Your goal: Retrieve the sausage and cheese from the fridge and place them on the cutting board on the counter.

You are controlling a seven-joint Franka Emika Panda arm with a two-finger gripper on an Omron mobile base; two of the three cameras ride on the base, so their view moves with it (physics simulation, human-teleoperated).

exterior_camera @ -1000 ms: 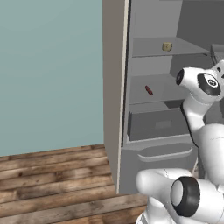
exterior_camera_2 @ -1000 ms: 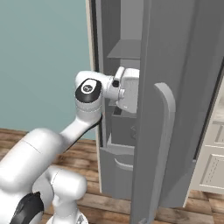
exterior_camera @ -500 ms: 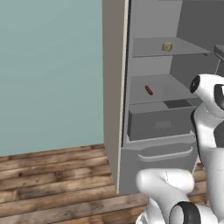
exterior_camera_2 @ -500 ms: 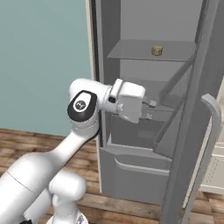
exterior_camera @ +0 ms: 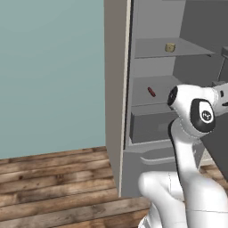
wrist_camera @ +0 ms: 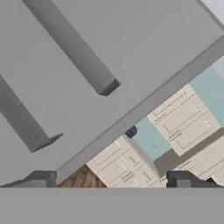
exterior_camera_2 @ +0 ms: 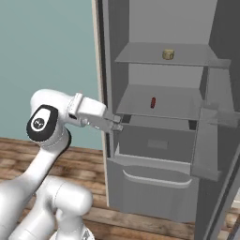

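Sausage (exterior_camera_2: 153, 102) lies on the fridge's (exterior_camera_2: 159, 197) middle shelf, cheese (exterior_camera_2: 168, 54) on the shelf above. Both look small, light and firm; the rod may roll, so pinch it across its middle. Claw (exterior_camera_2: 116, 126) hangs released near the shelf's left edge.

Rendered domestic kitchen. Tall grey fridge (exterior_camera_2: 154, 154) standing open against a flat teal wall (exterior_camera: 51, 71), with grey inner shelves and a pull-out drawer (exterior_camera_2: 157, 143) below them. Small bits of food on the shelves: a tan chunk of cheese (exterior_camera_2: 168, 54) on the upper one, a short red-brown sausage (exterior_camera_2: 153, 102) on the next down. Wood-plank floor (exterior_camera: 53, 182) underfoot. White panelled cabinets (wrist_camera: 183, 124) seen past the door edge in the hand view.
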